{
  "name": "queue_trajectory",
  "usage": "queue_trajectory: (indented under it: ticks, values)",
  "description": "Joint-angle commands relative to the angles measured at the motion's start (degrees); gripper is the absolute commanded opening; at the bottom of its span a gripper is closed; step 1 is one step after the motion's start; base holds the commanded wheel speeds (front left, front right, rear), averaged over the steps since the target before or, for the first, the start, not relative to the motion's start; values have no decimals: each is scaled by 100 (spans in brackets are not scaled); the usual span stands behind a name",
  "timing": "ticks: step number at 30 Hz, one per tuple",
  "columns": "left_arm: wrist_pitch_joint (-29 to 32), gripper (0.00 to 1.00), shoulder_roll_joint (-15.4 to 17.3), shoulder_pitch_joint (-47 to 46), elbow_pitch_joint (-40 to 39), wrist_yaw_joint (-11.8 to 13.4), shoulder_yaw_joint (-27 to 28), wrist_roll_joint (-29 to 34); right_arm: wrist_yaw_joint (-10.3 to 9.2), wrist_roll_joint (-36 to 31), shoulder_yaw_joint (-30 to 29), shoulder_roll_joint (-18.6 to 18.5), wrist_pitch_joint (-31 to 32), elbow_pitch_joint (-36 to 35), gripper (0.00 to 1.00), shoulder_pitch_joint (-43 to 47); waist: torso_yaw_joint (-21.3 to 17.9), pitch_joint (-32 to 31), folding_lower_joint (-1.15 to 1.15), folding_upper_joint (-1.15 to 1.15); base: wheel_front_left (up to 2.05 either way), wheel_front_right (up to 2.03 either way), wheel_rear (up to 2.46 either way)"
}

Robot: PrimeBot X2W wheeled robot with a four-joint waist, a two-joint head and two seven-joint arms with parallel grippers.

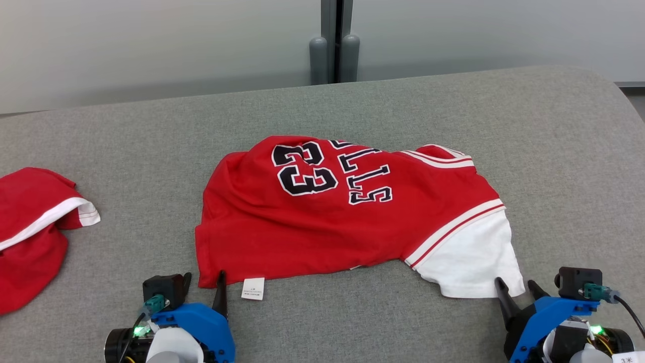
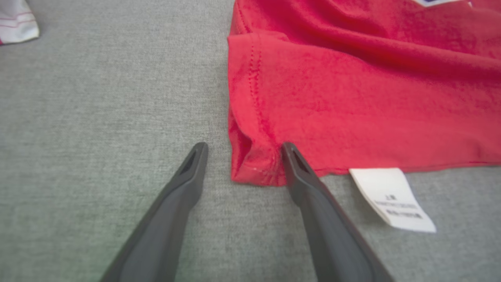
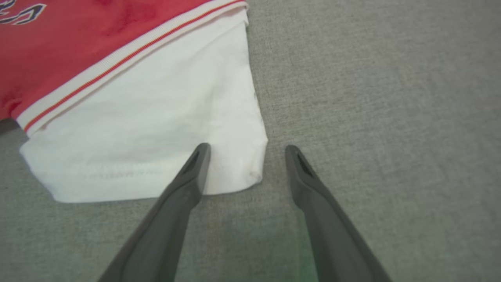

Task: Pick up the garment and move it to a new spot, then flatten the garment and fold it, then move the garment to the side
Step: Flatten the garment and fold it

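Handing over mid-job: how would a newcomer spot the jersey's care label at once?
On the grey padded surface lies a red number 23 jersey. At its near hem, just right of the left gripper, a small white label pokes out. Unlike the big white sleeve opposite, it carries tiny printed text.

Office-style workroom or robotics lab rather than a home: a broad table [image 1: 504, 116], round-cornered and covered in plain grey woven cloth, stands before pale frosted partition panels [image 1: 151, 45] joined by a dark metal post [image 1: 336, 30], two grey cylindrical fittings [image 1: 318, 58] at its base, under even indoor light.
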Motion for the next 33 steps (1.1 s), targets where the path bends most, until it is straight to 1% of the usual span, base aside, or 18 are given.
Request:
queue_trajectory:
  ticks: [1,6,7,8,9,10,15,19,21,24,27,29,31,33]
  values:
    - [114,100,-5,5,179,-23,-31,-43,3,-16,57,-7,48,140,100,-56,11,9,0,0,0,0,0]
    - [157,100,-45,-56,341,-76,-81,-90,11,-15,306,33,279,395,100,-129,29,51,0,0,0,0,0]
    - [152,84,-50,-73,360,-104,-96,-98,14,-39,361,46,306,415,50,-139,31,59,0,0,0,0,0]
    - [153,45,-53,-88,382,-144,-116,-97,18,-46,409,54,330,420,36,-147,34,64,0,0,0,0,0]
    - [157,3,-54,-101,400,-170,-138,-93,24,-36,458,61,360,414,0,-155,38,68,0,0,0,0,0]
    - [124,0,-63,-103,397,-198,-138,-115,24,-49,496,65,352,385,0,-159,41,71,0,0,0,0,0]
    - [-101,0,-66,-54,253,-298,-86,-205,8,53,419,11,191,34,0,-147,45,36,0,0,0,0,0]
    - [-295,0,-59,-30,-154,-380,32,-344,3,106,288,-15,152,-440,0,-46,61,-46,0,0,0,0,0]
    - [-330,0,-1,39,-430,-400,82,-403,3,139,219,-11,201,-744,0,49,74,-98,0,0,0,0,0]
    - [-307,0,76,151,-996,-438,192,-552,3,208,114,-11,309,-1330,0,203,87,-178,0,0,0,0,0]
    - [-175,0,176,310,-1730,-444,315,-729,3,284,60,-10,515,-1993,0,380,70,-256,0,0,0,0,0]
    - [-15,0,250,430,-2296,-455,385,-885,3,332,21,-13,665,-2447,0,492,51,-299,0,0,0,0,0]
    - [159,0,271,538,-2919,-517,479,-1134,3,384,-32,-13,807,-2900,0,588,44,-324,0,0,0,0,0]
    - [406,0,426,589,-3501,-552,521,-1255,3,410,-104,-11,943,-3335,0,674,53,-345,0,0,0,0,0]
